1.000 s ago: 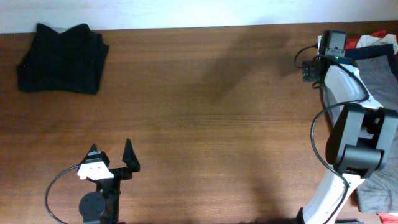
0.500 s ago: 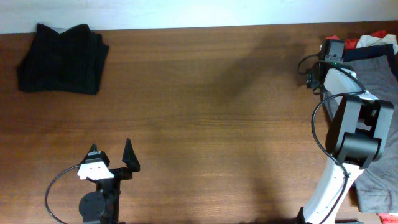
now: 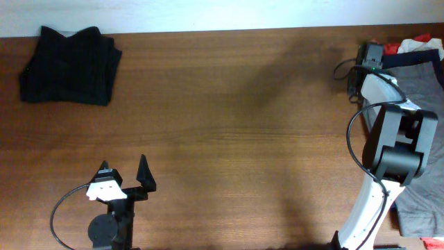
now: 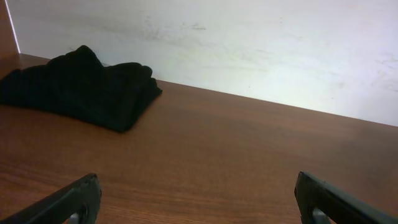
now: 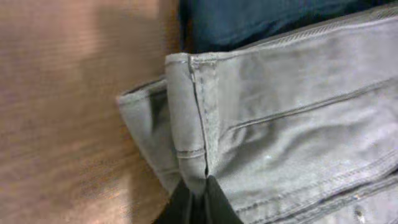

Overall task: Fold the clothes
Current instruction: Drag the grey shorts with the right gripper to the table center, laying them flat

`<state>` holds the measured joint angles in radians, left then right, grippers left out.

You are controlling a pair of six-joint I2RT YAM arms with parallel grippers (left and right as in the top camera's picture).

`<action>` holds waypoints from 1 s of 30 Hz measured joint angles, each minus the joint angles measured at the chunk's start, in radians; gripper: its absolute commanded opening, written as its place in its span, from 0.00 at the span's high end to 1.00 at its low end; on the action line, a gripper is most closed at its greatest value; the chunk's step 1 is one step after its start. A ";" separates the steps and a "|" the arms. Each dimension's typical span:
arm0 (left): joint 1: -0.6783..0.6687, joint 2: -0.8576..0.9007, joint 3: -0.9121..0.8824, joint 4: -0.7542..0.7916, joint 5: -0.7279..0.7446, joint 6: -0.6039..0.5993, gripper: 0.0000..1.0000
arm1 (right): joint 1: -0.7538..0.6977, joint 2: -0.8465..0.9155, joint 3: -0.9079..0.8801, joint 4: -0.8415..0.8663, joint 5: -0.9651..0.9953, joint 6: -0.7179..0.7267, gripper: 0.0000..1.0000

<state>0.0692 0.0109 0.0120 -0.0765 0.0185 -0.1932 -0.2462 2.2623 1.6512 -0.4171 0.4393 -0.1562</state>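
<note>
A pile of unfolded clothes lies at the table's right edge, with a grey denim garment point(image 3: 424, 87) on top. My right gripper point(image 3: 375, 60) reaches its left edge. In the right wrist view that gripper point(image 5: 196, 188) is shut on a seamed fold of the grey denim garment point(image 5: 280, 124). A dark blue garment point(image 5: 261, 18) lies just beyond it. A folded black garment point(image 3: 69, 66) rests at the far left corner and also shows in the left wrist view point(image 4: 81, 87). My left gripper point(image 3: 123, 165) stands open near the front left, far from any cloth, with nothing between its fingers point(image 4: 74, 199).
Red and white cloth point(image 3: 411, 47) and the dark blue garment point(image 3: 416, 60) lie at the back of the pile. More grey fabric point(image 3: 420, 208) hangs at the front right edge. A white wall point(image 4: 249, 43) runs behind the table.
My right gripper has moved slightly toward the pile and shut on the edge of the grey denim garment. The left arm has not moved.
</note>
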 measured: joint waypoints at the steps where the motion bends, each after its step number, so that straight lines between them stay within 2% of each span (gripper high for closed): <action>1: 0.000 0.000 0.000 0.000 0.000 0.000 0.01 | 0.000 0.000 0.022 -0.018 0.002 0.007 0.96; 6: 0.000 0.000 0.000 0.000 0.000 0.000 0.01 | -0.001 0.000 0.145 -0.107 0.011 0.027 0.96; 12: 0.000 0.000 0.000 0.000 0.000 0.000 0.01 | -0.001 -0.029 0.157 -0.153 0.108 0.115 0.96; 24: 0.000 0.000 0.000 0.000 0.000 0.000 0.01 | 0.003 -0.329 0.159 -0.300 0.148 0.163 0.96; 26: 0.000 0.000 0.000 0.000 0.000 0.000 0.01 | 0.028 -0.431 0.159 -0.302 0.148 0.160 0.96; 30: 0.000 0.000 0.000 0.000 0.000 0.000 0.01 | 0.174 -0.612 0.165 -0.320 0.170 0.126 0.96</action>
<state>0.0692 0.0109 0.0120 -0.0765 0.0185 -0.1936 -0.0727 1.6501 1.8160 -0.7376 0.6090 -0.0299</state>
